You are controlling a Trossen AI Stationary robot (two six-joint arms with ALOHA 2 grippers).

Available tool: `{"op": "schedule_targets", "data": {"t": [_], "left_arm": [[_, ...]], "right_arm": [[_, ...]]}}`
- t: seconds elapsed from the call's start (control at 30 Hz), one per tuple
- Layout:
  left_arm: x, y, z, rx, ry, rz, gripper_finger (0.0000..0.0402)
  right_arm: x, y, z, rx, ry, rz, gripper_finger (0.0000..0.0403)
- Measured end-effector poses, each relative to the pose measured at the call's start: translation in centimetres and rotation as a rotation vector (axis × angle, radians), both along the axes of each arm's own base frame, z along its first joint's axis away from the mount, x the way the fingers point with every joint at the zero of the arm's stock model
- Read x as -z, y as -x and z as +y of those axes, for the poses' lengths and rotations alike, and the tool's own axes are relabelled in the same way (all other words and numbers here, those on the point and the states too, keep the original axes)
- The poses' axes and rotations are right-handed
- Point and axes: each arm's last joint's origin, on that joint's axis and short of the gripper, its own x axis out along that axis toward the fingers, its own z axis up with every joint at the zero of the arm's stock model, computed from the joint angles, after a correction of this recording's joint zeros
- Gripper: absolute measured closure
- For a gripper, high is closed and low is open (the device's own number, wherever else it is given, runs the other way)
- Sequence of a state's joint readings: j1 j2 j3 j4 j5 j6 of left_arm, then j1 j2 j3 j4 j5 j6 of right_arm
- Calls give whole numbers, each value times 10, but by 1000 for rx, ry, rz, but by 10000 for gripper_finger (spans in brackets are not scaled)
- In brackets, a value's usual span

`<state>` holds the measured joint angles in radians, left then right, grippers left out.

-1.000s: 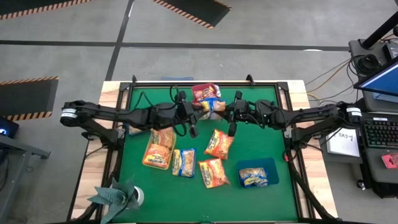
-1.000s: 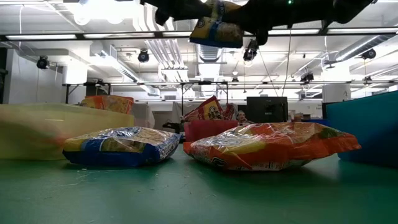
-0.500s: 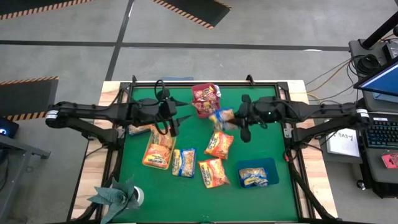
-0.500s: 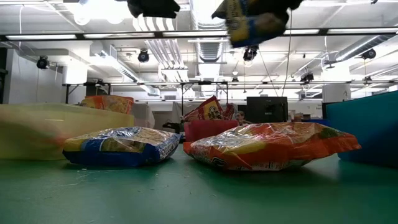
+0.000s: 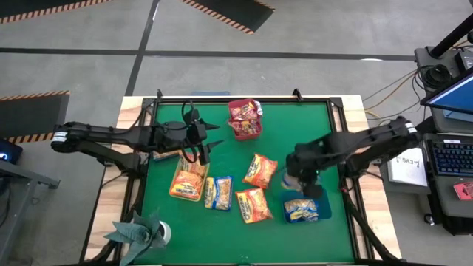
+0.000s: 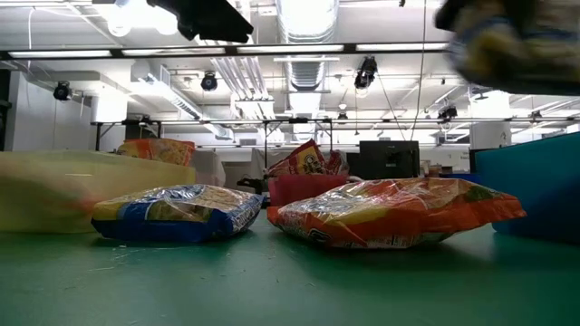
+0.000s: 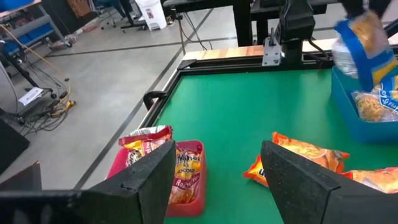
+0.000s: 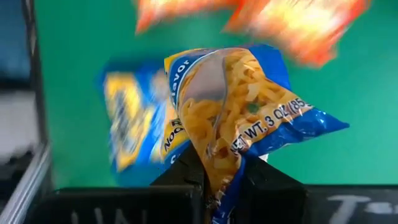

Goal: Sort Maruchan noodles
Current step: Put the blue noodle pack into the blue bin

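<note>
One blue-and-yellow packet [image 8: 236, 124] clamped in right claw [image 8: 224, 168] above blue tray [image 5: 325, 199]; left claw [image 7: 217, 171] spread apart, empty.

A grey concrete floor [image 5: 222, 66] surrounds the green table [image 5: 310, 140], crossed by dark seams and bordered with orange-and-black hazard strips [image 5: 225, 11]. Beside the table's right edge stands a desk with a laptop [image 5: 452, 100] and a keyboard [image 5: 452, 157]. Across the room, long ceiling lights [image 6: 308, 16] glow above exposed ducts and hanging cables. Farther back sit a dark monitor [image 6: 388, 158] and workbenches [image 6: 136, 136], with white walls beyond.
</note>
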<state>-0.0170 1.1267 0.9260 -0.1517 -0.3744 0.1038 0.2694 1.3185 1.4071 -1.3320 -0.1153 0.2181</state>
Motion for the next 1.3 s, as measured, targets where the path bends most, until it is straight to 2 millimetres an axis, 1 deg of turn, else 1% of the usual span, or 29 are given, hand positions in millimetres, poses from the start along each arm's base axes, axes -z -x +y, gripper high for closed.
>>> {"op": "schedule_targets", "data": {"t": [0.1, 0.17, 0.27, 0.33, 0.4, 0.57, 0.77, 0.93, 1.1, 1.3], "left_arm": [[1, 0, 0, 1, -4, 0, 183], [1, 0, 0, 1, -5, -4, 183], [1, 0, 0, 2, -6, -4, 183], [1, 0, 0, 2, -6, -3, 183], [1, 0, 0, 2, -6, -3, 183], [1, 0, 0, 0, -1, -5, 183], [1, 0, 0, -1, 7, -6, 183], [1, 0, -1, -1, 8, -5, 183], [2, 0, -1, 0, 11, -4, 190], [2, 0, -2, 1, 15, -5, 201]], "right_arm": [[16, 2, 18, -74, -16, 152, 380], [27, 1, 29, -114, 6, 210, 381], [41, -4, 45, -184, 37, 253, 381], [50, -6, 54, -228, 108, 266, 381], [58, -8, 61, -255, 184, 272, 381], [75, -14, 73, -347, 286, 303, 381], [97, -23, 79, -361, 341, 367, 381], [110, -28, 82, -346, 358, 412, 374], [114, -30, 83, -309, 363, 423, 338], [111, -29, 83, -247, 358, 410, 277]]}}
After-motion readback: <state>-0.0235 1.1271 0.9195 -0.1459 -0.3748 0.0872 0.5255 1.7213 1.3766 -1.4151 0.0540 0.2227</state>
